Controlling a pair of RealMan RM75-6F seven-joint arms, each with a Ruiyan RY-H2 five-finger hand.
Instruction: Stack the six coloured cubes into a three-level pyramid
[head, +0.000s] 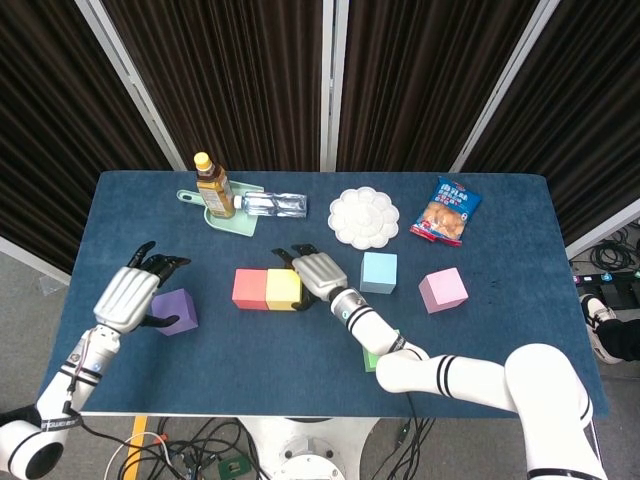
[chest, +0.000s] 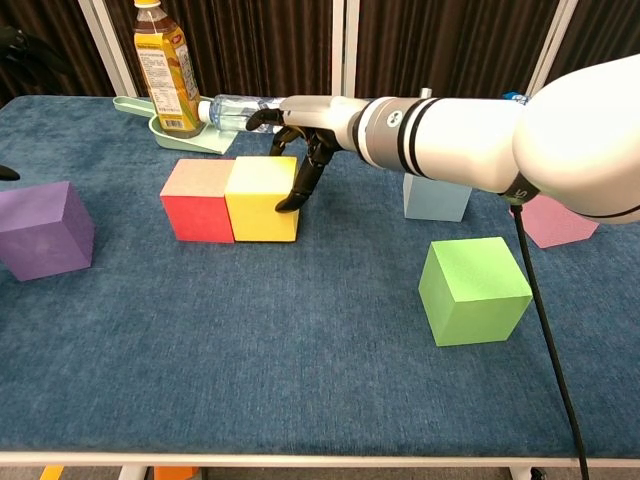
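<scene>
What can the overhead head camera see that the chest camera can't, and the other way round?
Only the head view shows the whole left robot hand beside the purple cube, the white palette and the snack bag. Only the chest view shows the whole green cube. Both show the right robot hand against the yellow cube, which touches the red cube.
</scene>
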